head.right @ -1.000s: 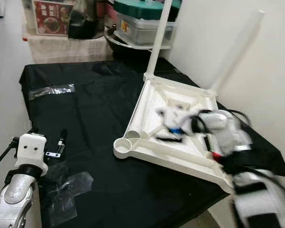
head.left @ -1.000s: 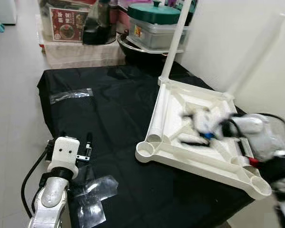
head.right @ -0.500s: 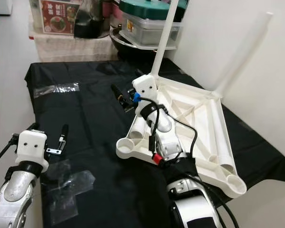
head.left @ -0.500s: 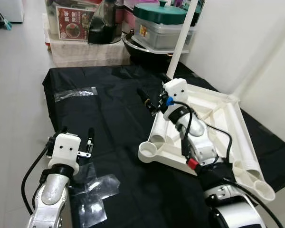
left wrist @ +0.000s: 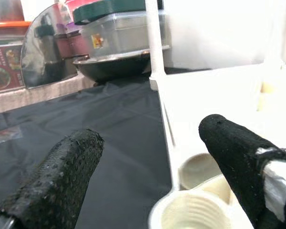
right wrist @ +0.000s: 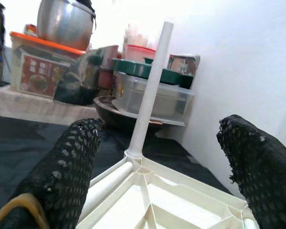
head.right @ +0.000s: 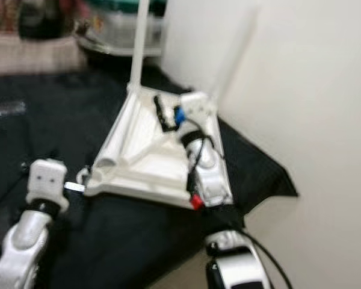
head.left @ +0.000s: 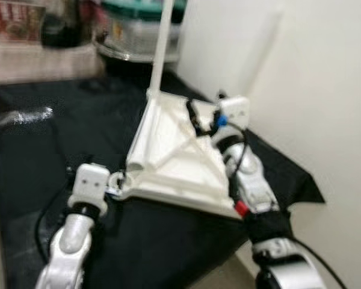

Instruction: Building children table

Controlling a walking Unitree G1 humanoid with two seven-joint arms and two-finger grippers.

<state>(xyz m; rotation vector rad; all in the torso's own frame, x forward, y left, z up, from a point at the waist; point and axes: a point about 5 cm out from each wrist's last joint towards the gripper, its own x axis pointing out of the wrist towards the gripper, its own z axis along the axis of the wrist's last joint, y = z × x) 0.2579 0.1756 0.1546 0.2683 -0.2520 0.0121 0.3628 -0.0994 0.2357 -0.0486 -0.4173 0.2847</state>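
The white plastic table top (head.left: 174,162) lies upside down on a black cloth. One white leg (head.left: 162,42) stands upright in its far corner, and a second leg (head.left: 266,48) shows faintly against the wall. My left gripper (head.left: 117,180) is at the top's near left corner. In the left wrist view it (left wrist: 150,136) is open, with a threaded leg socket (left wrist: 195,214) between its fingers. My right gripper (head.left: 192,114) hovers over the top's far right side. In the right wrist view it (right wrist: 160,128) is open, facing the upright leg (right wrist: 150,90). The head views are blurred.
The black-covered table (head.left: 42,144) ends close in front and at the right (head.left: 295,180), next to a white wall (head.left: 325,90). Pots and a green-lidded container (right wrist: 148,90) crowd the back. A clear plastic wrapper (head.left: 24,114) lies at the far left.
The camera has swung right and blurred. My left gripper has come up to the top's near left corner. My right gripper has moved from the top's left edge to its far right side.
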